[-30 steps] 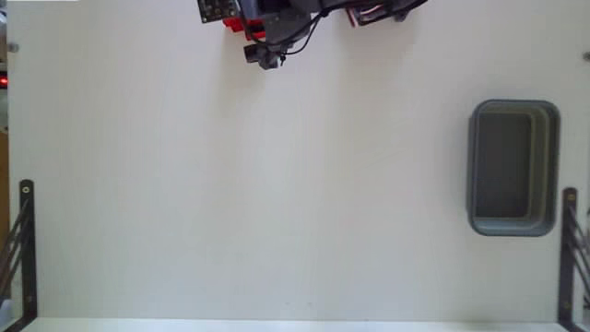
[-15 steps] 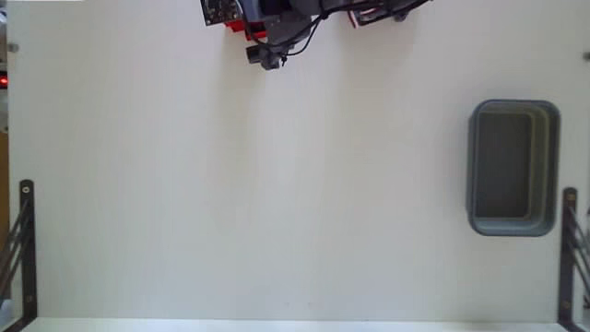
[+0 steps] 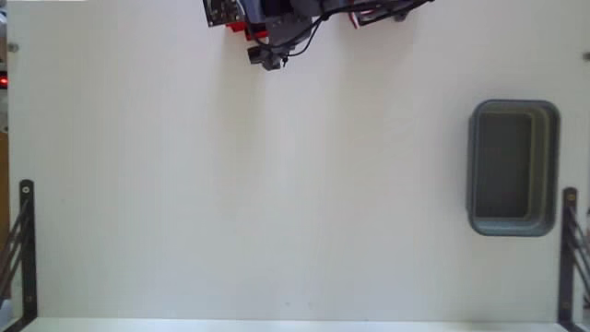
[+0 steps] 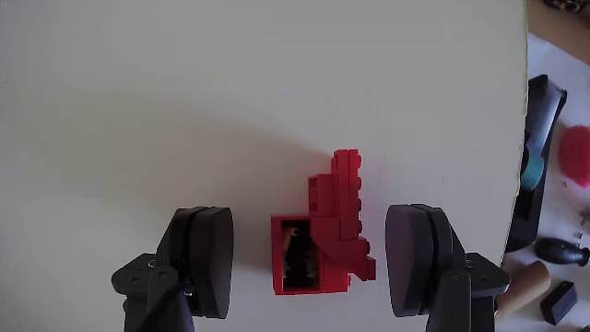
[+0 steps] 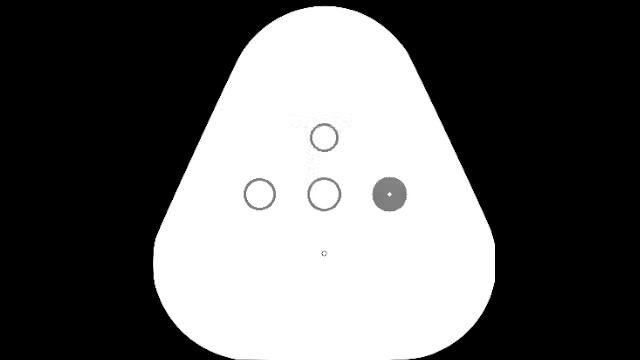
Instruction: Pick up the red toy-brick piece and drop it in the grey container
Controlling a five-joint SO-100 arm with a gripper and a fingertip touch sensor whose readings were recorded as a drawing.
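The red toy-brick piece (image 4: pixel 327 235) lies on the white table in the wrist view, lumpy in outline, with a dark hollow in its lower block. My gripper (image 4: pixel 313 263) is open, one black finger (image 4: pixel 207 258) to the left of the piece and one (image 4: pixel 419 258) to the right, with gaps on both sides. In the fixed view my arm (image 3: pixel 277 23) sits at the top edge and hides most of the piece; only bits of red show beneath it. The grey container (image 3: pixel 514 105) stands far off at the right side of the table.
Black metal brackets stand at the lower left (image 3: pixel 26 249) and lower right (image 3: pixel 569 249) corners of the fixed view. In the wrist view the table ends at the right, with dark clutter (image 4: pixel 544 184) beyond the edge.
The arm has lowered very slightly at the top edge of the fixed view. The container has not moved.
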